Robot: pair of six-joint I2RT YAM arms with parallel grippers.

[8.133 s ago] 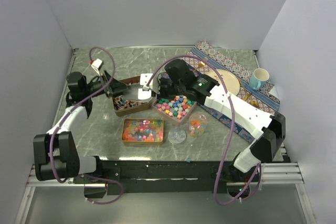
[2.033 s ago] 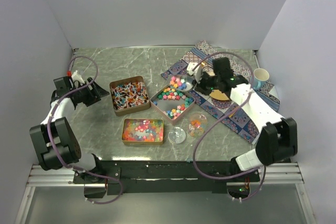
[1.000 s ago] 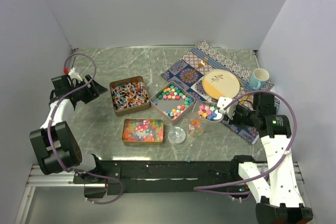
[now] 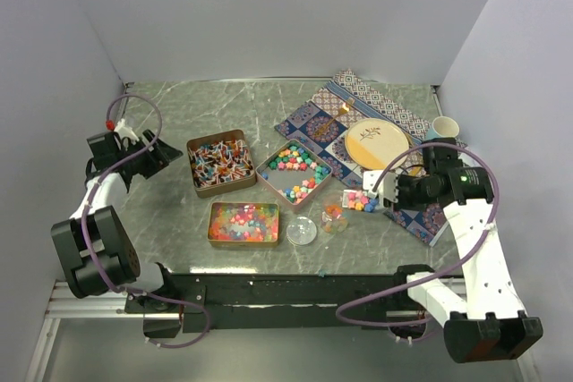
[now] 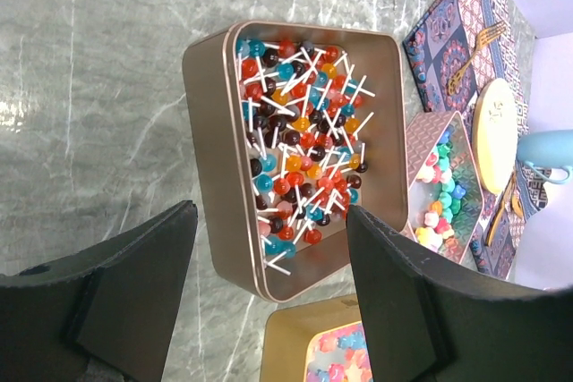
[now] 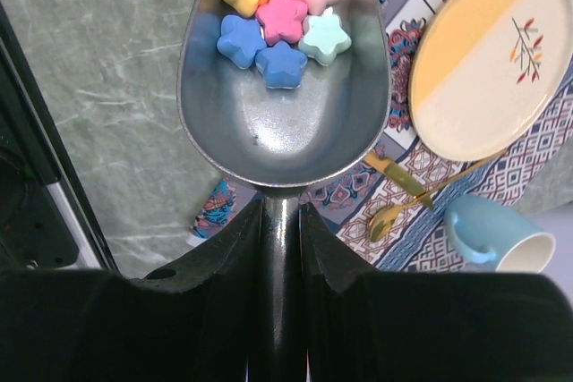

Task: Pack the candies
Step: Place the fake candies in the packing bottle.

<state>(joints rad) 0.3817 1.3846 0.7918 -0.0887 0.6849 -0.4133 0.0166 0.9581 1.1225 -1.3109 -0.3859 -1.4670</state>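
Clenching the handle of a shiny steel scoop (image 6: 279, 123), the right gripper (image 6: 280, 221) holds pastel star-shaped candies (image 6: 282, 20); the left gripper (image 5: 270, 221) gapes near a copper lollipop tin (image 5: 204, 123).

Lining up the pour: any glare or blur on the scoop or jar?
Right wrist: scoop sharp, soft sheen across its bowl, star candies crisp. Top external: even light, jar small, its clear wall hard to read. Left wrist: lollipop tin in focus.

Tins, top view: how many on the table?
3. The lollipop tin sits back left, the star-candy tin just right of it, and the bead tin in front of both. None appears hidden.
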